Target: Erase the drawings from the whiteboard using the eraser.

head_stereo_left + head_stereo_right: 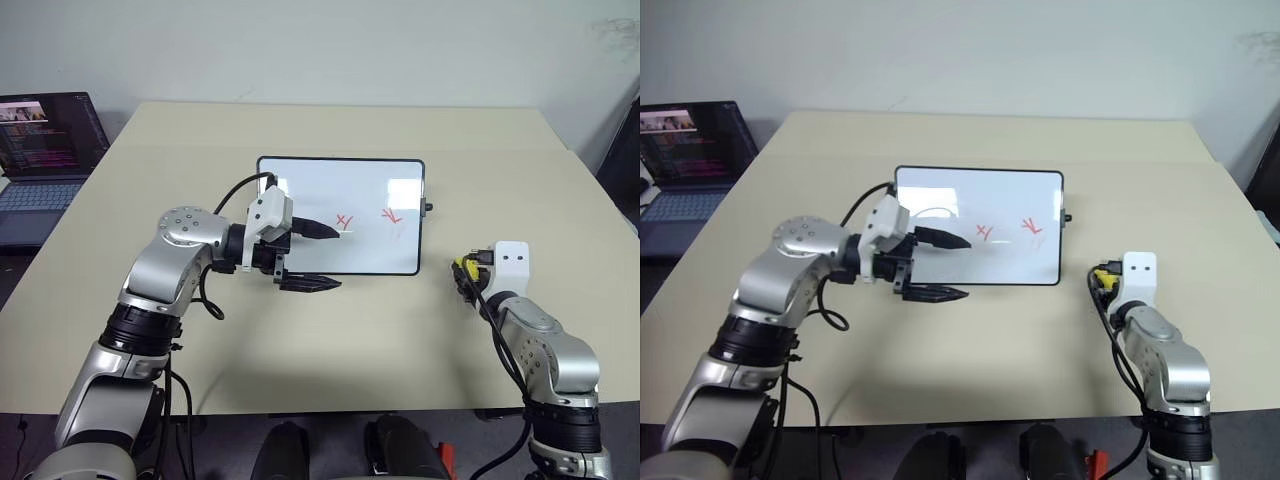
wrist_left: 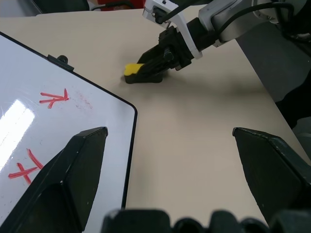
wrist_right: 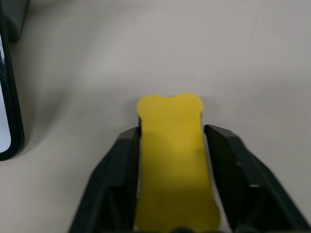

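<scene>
Right hand (image 3: 170, 160) clamps the yellow eraser (image 3: 172, 145) on the desk (image 1: 400, 340); left hand (image 1: 315, 257), fingers apart, hovers over the whiteboard (image 1: 370, 180).

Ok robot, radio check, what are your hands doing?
Right gripper shut on eraser, on table beside whiteboard. Left gripper open over whiteboard edge. Two red drawings showing. Path clear.

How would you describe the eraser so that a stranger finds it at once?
Start at the whiteboard in the middle of the beige table, then move to the bare tabletop past its right edge. There the eraser lies between the right pincer's black fingers: a small block, yellow on top.
</scene>
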`<state>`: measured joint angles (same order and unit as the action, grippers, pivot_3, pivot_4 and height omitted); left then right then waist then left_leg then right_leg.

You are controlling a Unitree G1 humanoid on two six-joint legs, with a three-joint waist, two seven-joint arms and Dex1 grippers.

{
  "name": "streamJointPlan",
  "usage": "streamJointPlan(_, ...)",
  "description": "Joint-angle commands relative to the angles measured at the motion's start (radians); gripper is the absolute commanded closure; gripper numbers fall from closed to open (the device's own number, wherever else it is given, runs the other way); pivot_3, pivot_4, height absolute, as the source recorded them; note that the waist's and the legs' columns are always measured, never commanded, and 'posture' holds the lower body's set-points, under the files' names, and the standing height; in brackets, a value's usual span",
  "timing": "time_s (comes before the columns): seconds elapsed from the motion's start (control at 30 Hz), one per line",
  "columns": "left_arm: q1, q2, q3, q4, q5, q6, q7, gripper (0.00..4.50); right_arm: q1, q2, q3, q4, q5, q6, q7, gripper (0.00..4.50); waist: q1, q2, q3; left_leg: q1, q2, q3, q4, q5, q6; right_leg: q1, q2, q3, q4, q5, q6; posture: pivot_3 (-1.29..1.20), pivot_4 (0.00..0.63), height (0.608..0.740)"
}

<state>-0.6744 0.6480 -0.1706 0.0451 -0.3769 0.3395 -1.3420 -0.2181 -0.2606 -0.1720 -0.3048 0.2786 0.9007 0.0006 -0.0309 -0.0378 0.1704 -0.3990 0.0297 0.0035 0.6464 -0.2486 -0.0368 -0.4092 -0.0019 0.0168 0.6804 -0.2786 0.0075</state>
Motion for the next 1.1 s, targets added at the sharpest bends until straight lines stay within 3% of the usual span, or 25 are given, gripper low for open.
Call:
streamJointPlan(0.03, -0.007, -0.006, 0.013, -0.022, -0.004, -0.010, 0.004, 0.00, -0.026, 0.004, -0.017, -0.009, -0.012, -0.027, -0.001, 3.26, 0.000, 0.000, 0.000, 0.000, 0.000, 0.000, 0.000, 0.000, 0.000, 0.000, 0.000, 0.000, 0.000, 0.000, 0.000, 0.00, 0.150, 0.740)
streamJointPlan(0.2, 0.032, 0.000, 0.036, -0.043, -0.016, 0.021, 0.038, 0.00, -0.024, 0.007, -0.018, -0.026, -0.016, -0.027, 0.004, 3.26, 0.000, 0.000, 0.000, 0.000, 0.000, 0.000, 0.000, 0.000, 0.000, 0.000, 0.000, 0.000, 0.000, 0.000, 0.000, 0.00, 0.150, 0.740)
streamJointPlan(0.47, 0.224, 0.057, 0.146, -0.217, -0.081, 0.157, 0.164, 0.00, 0.056, -0.061, 0.058, -0.183, -0.033, -0.087, 0.104, 3.26, -0.001, 0.000, 0.000, 0.000, 0.003, -0.001, 0.000, 0.000, 0.000, 0.000, 0.000, 0.000, 0.000, 0.000, 0.000, 0.00, 0.150, 0.740)
streamJointPlan(0.63, 0.370, 0.115, 0.267, -0.285, -0.072, 0.235, 0.304, 0.00, 0.066, -0.196, 0.224, -0.391, -0.008, -0.088, 0.273, 3.26, -0.004, 0.001, 0.000, 0.001, 0.003, -0.001, 0.000, 0.000, 0.000, 0.000, -0.001, 0.000, 0.000, -0.001, 0.001, 0.00, 0.150, 0.740)
streamJointPlan(0.87, 0.395, 0.126, 0.305, -0.245, 0.010, 0.249, 0.473, 0.00, -0.140, -0.206, 0.409, -0.272, -0.072, -0.153, 0.370, 3.26, 0.001, 0.000, 0.000, 0.005, 0.002, -0.002, 0.001, 0.000, 0.000, 0.004, -0.001, -0.001, 0.001, -0.002, 0.004, 0.00, 0.150, 0.740)
streamJointPlan(1.1, 0.462, 0.155, 0.343, -0.273, 0.018, 0.316, 0.541, 0.00, -0.495, -0.040, 0.684, 0.096, -0.222, -0.294, 0.485, 3.26, -0.007, 0.000, 0.001, 0.003, 0.003, -0.002, 0.000, 0.000, 0.000, 0.002, -0.001, -0.002, 0.001, 0.000, -0.001, 0.00, 0.150, 0.740)
